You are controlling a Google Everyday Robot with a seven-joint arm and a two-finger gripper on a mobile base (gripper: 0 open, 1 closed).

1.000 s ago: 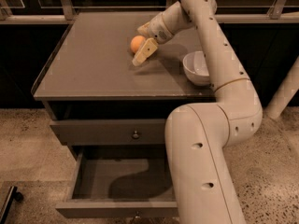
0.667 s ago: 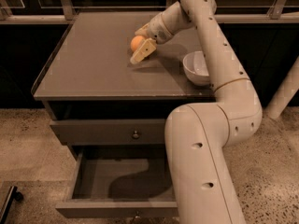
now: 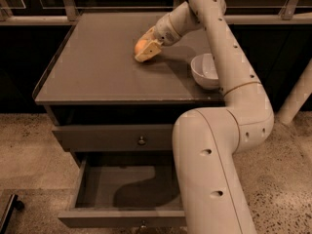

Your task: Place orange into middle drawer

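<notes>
- My gripper [image 3: 146, 51] is down on the cabinet top [image 3: 97, 74], left of the bowl [image 3: 204, 75] as the camera sees it and a little farther back.
- It is right at the orange [image 3: 140, 45], touching it. I cannot tell whether it has closed on the fruit or only rests against it.
- The orange shows on the gripper's side away from the bowl, well apart from the bowl. It is round, so it has no long axis to line up with.
- The top drawer [image 3: 97, 138] is shut, below the bowl and toward the cabinet front.
- The middle drawer [image 3: 100, 191] is pulled open lower down, below the bowl's level and nearer the camera. Its floor looks bare.
- The move turns on this, I judge: the drawer's opening lies straight down from the orange and forward, past the top's front edge. So the carry goes forward first, then down.
</notes>
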